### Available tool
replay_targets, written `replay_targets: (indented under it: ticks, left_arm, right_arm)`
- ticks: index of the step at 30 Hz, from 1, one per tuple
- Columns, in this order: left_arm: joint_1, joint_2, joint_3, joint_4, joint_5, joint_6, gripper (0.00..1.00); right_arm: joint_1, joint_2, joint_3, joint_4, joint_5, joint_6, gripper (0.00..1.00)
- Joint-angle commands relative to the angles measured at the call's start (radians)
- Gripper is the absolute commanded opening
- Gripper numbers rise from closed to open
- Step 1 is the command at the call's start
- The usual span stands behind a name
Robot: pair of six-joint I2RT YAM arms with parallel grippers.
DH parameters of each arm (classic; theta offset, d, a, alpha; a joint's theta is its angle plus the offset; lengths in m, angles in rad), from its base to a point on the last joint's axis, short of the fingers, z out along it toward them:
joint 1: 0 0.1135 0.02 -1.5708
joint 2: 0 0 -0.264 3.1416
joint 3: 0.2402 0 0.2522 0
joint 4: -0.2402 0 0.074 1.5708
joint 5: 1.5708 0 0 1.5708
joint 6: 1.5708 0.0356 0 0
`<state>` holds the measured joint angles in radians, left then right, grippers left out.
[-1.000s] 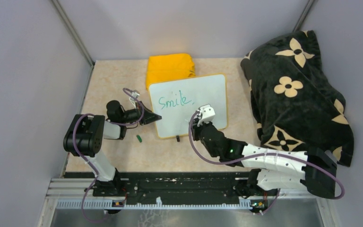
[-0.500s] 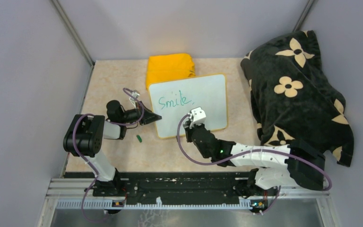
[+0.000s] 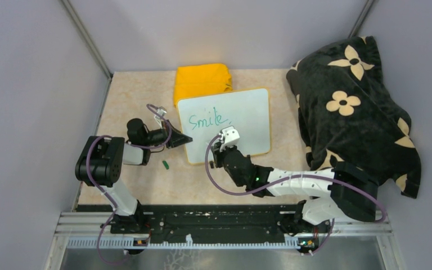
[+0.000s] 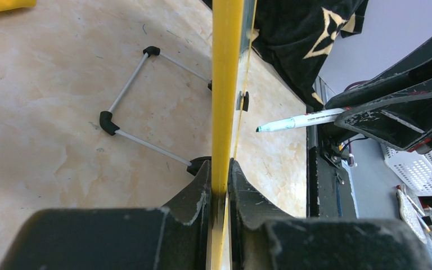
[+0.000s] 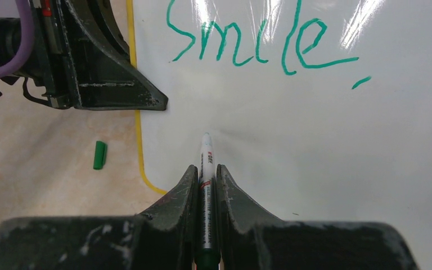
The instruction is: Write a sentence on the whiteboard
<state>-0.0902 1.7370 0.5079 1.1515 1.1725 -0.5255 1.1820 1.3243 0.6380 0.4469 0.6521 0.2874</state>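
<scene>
Pale stone surface (image 3: 138, 98) holds the whiteboard (image 3: 247, 118), which leans on a thin wire stand (image 4: 128, 84) near the yellow cloth (image 3: 202, 79). Its long side runs left to right, and its white face looks back at the arms. The left hand (image 4: 219, 180) pinches its yellow rim. The right hand (image 5: 205, 171) pinches a green marker (image 5: 206, 160). The tip points at the bare spot under the sentence (image 5: 259, 42), which only says "Smile,". A hard push could tip the board or make the letters wobble.
</scene>
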Motion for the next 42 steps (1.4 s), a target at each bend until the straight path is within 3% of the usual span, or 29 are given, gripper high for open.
replay_targets:
  ticks: [1, 42]
  left_arm:
    - [-0.008, 0.011, 0.004, -0.065, -0.071, 0.050, 0.00]
    - [-0.008, 0.009, 0.006, -0.071, -0.073, 0.051, 0.00]
  right_arm:
    - [0.012, 0.013, 0.043, 0.110, -0.018, -0.009, 0.00]
    - [0.021, 0.142, 0.117, -0.055, 0.000, 0.044, 0.00]
